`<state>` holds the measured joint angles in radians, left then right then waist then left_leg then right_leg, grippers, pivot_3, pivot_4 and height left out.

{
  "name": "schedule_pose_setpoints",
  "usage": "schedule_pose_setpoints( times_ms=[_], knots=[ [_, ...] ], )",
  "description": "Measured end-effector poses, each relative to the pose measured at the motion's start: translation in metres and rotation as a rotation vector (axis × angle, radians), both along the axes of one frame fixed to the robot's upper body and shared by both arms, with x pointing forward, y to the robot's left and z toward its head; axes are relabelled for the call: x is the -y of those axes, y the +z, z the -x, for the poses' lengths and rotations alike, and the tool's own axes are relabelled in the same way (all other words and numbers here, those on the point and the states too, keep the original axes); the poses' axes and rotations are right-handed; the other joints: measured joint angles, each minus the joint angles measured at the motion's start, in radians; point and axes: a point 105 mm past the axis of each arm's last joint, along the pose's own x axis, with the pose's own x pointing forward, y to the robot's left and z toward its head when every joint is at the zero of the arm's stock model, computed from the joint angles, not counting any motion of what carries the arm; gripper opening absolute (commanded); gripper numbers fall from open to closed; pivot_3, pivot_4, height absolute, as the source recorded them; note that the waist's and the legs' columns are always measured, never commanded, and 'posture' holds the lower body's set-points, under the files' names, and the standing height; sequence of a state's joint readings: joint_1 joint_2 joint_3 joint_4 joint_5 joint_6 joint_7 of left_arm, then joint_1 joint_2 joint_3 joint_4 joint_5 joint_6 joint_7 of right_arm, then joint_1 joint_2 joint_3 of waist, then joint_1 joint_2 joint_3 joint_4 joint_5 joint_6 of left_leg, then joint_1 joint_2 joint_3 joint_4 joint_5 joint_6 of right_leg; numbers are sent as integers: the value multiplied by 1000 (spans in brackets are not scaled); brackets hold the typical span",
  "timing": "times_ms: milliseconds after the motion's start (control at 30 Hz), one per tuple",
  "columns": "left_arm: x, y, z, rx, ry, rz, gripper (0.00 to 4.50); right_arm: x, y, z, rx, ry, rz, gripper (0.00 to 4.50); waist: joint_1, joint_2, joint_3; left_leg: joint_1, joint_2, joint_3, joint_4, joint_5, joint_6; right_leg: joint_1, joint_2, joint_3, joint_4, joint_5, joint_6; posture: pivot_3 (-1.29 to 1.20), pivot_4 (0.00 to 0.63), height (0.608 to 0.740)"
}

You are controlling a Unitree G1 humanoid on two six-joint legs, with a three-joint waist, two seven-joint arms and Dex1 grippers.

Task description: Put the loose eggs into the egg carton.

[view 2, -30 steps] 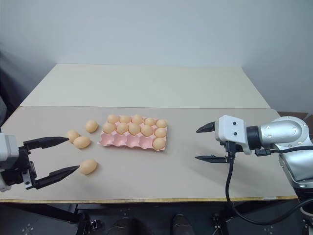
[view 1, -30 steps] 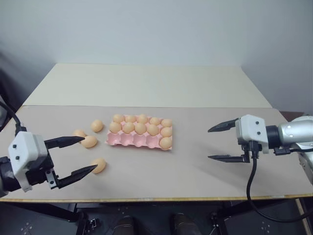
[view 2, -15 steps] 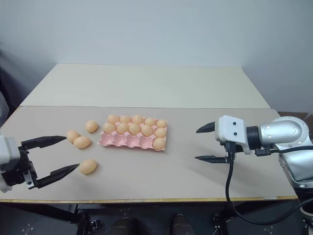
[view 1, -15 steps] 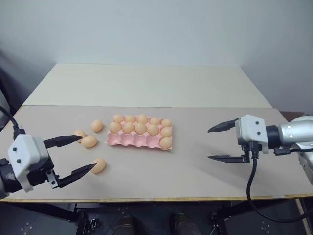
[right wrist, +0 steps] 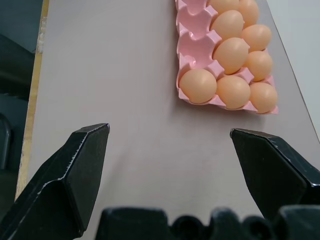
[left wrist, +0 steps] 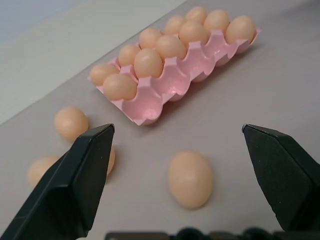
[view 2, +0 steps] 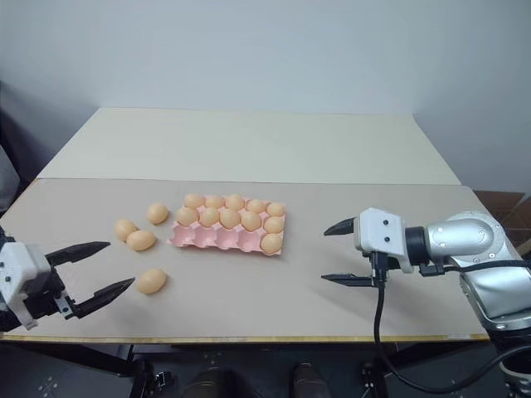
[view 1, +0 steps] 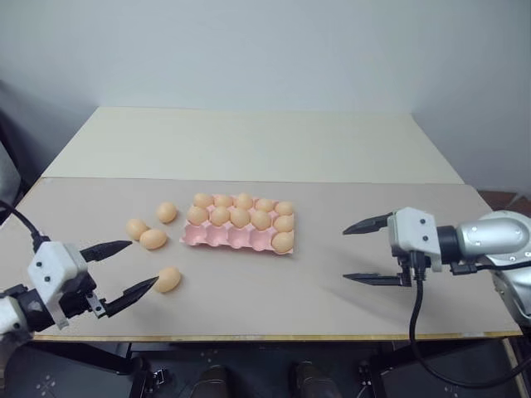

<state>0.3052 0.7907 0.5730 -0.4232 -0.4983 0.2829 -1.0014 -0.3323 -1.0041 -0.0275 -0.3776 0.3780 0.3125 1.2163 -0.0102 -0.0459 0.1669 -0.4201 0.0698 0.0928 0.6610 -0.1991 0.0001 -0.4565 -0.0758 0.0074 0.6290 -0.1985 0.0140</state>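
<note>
Pink egg carton (view 1: 239, 229) is sitting mid-table, between the two grippers and slightly ahead of them, its front row holding four empty cups facing the near edge. The left gripper (view 1: 129, 267) is hovering near the front table (view 1: 332, 307) edge with fingers spread wide and holding nothing; the nearest loose egg (view 1: 168, 279) is lying just beyond its lower fingertip. Three more eggs (view 1: 153, 239) are resting farther ahead of it, beside the carton's left end. The right gripper (view 1: 360, 252) is hanging spread and empty, with bare tabletop between it and the carton.
</note>
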Motion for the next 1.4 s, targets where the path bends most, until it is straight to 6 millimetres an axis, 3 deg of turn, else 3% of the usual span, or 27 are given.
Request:
schedule_pose_setpoints(
  times_ms=[267, 533, 667, 767, 900, 1167, 1400],
  knots=[
    [8, -35, -25, -82, -43, -26, 4463, -10, 4, 11, 20, 26, 34, 4500, 3, 0, 0, -1, 0, 0, 0, 0, 0, 0, 0, 0, 0, 0, 0, 0, 150, 740],
    [19, -64, -40, -182, -78, -10, 4463, -7, -1, 18, -14, -12, 36, 4500, 4, 0, 0, 0, 0, 0, 0, 0, 0, 0, 0, 0, 0, 0, 0, 0, 150, 740],
    [18, -67, -44, -195, -72, -11, 3660, -5, 2, 17, 2, -32, 28, 4500, 2, 0, 0, -1, 0, 0, 0, 0, 0, 0, 0, 0, 0, 0, 0, 0, 150, 740],
    [17, -72, -44, -215, -70, -22, 2641, -4, 4, 17, 11, -43, 28, 4500, 2, 0, 0, -1, 0, 0, 0, 0, 0, 0, 0, 0, 0, 0, 0, 0, 150, 740],
    [16, -72, -45, -211, -61, -25, 1695, -3, 2, 17, 2, -44, 23, 4500, 2, 0, 0, 0, 0, 0, 0, 0, 0, 0, 0, 0, 0, 0, 0, 0, 150, 740],
    [19, -69, -43, -212, -90, -27, 1695, -3, 2, 17, 4, -54, 19, 4500, 2, 0, 0, -1, 0, 0, 0, 0, 0, 0, 0, 0, 0, 0, 0, 0, 150, 740],
    [52, -18, -44, -95, -276, 144, 1695, -3, 2, 15, 17, -76, 12, 4500, 7, 0, 0, -1, 0, 0, 0, 0, 0, 0, 0, 0, 0, 0, 0, 0, 150, 740]
  ],
)
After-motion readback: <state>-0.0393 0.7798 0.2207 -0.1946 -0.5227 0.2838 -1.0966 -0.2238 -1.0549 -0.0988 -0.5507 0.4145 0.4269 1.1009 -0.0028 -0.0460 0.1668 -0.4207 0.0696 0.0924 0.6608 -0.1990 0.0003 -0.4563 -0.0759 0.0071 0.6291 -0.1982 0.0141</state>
